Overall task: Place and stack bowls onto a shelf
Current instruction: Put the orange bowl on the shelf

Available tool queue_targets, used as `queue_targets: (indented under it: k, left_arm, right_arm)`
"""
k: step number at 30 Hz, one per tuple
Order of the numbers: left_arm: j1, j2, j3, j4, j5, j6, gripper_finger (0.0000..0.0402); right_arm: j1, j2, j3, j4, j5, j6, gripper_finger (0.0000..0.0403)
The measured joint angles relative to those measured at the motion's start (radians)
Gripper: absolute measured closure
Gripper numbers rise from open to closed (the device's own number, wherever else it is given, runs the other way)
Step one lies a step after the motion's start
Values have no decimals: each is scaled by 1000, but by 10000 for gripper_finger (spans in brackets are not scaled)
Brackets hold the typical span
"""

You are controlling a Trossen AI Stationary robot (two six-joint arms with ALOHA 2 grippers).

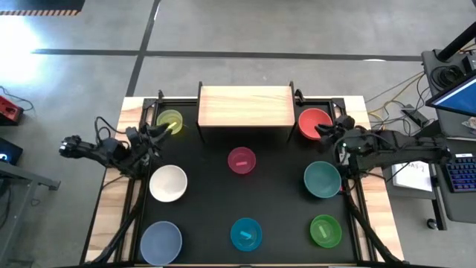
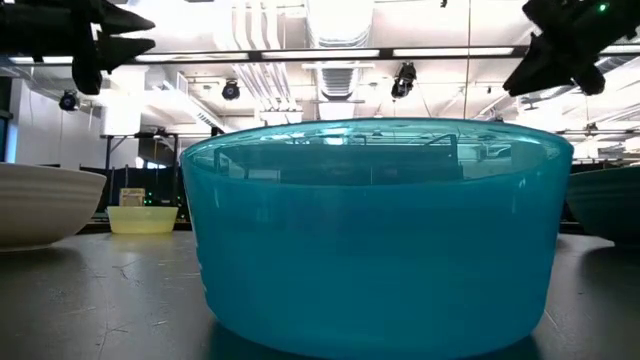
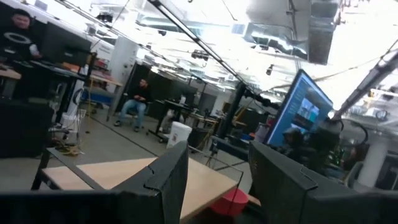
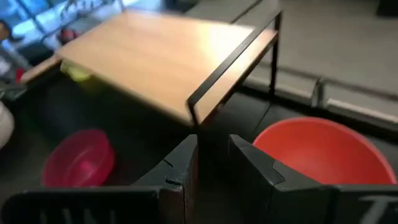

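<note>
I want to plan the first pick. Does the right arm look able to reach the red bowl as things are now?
Probably yes. The right gripper hangs at the rim of the red bowl, fingers apart and empty. Nothing lies between them; the shelf stands just beside the bowl and could crowd the lift.

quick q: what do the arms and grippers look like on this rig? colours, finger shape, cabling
Both arms are dark, near black, built of chunky jointed segments. The left gripper and right gripper each have two flat, angular black fingers with stepped, notched inner edges, seen best in the wrist views. Thin black cables run along the arm links in the high view. No markings are readable.
</note>
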Motion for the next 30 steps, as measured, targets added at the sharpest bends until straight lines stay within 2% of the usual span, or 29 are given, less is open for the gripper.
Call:
queue_targets:
  k: [5,12,17,25,30]
  left_arm:
    - [0,0,54,-36,-2,0,249]
    - [0,0,156,-227,-5,-38,249]
    - [0,0,206,-332,-5,-68,249]
    - [0,1,262,-437,-5,-69,249]
    - [0,1,299,-508,-5,-69,249]
  right_arm:
    - [0,77,98,-68,-78,27,321]
    - [0,178,184,-201,-192,64,321]
    - [0,242,233,-334,-212,144,321]
    - [0,397,304,-373,-227,193,321]
    - [-26,507,381,-501,-227,192,342]
